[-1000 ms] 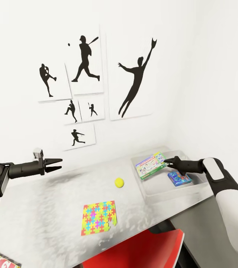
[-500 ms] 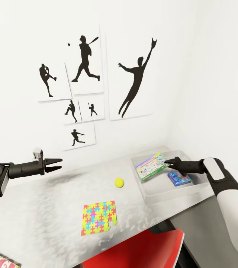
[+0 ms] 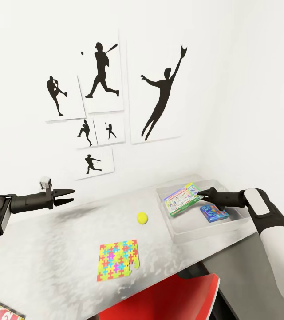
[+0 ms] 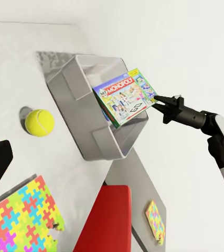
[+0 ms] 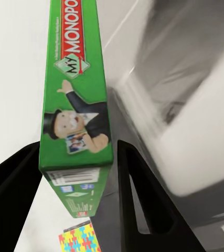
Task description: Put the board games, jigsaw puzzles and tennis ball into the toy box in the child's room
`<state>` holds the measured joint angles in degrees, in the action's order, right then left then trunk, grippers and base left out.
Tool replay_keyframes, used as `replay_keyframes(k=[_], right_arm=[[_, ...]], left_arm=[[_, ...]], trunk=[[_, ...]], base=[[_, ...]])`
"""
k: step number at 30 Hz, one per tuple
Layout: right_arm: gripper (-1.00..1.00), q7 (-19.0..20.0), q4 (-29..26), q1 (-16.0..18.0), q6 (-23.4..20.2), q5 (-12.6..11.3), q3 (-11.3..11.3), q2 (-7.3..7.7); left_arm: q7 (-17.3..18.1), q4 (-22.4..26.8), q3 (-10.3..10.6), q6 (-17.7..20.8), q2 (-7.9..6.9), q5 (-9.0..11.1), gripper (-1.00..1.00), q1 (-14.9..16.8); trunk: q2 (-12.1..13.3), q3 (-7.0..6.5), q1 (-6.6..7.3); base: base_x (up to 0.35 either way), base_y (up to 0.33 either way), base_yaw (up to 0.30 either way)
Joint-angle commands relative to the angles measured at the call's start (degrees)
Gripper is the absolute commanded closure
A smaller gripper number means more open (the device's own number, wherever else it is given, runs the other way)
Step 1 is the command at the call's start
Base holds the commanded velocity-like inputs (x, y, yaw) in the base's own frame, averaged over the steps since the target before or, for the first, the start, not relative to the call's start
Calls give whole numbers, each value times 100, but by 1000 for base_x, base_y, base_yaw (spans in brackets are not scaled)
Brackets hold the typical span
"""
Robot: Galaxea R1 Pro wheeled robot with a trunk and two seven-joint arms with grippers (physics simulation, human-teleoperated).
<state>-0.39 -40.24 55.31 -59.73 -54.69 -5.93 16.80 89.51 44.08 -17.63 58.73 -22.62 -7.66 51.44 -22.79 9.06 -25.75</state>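
Shifted slightly rightward, right gripper (image 3: pixel 199 194) clamps Monopoly box (image 3: pixel 181 198) over toy box (image 3: pixel 213 229), above blue box (image 3: pixel 214 214).

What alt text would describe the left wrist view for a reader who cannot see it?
The right gripper holds a green-edged Monopoly board game box, tilted, over a shallow pale grey toy box on the marbled white table. A small yellow-green tennis ball and a multicoloured jigsaw puzzle lie on the table outside the toy box.

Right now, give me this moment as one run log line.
right tool: around Monopoly box edge, over toy box | left tool: open, empty | ball, jigsaw: on table
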Motion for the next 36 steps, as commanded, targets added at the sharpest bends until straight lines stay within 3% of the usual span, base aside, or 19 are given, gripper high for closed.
replay_keyframes(k=[1, 36], right_arm=[[100, -5, -2, 6, -27, -6, -13, -1], [100, -4, 201, 48, -27, -6, -21, -1]], left_arm=[[49, 4, -14, 59, 3, -60, -100, 6], [49, 4, -13, 59, 3, -60, -100, 6]], trunk=[[-12, 12, -4], [-12, 12, -4]], base=[[0, 0, 0], [0, 0, 0]])
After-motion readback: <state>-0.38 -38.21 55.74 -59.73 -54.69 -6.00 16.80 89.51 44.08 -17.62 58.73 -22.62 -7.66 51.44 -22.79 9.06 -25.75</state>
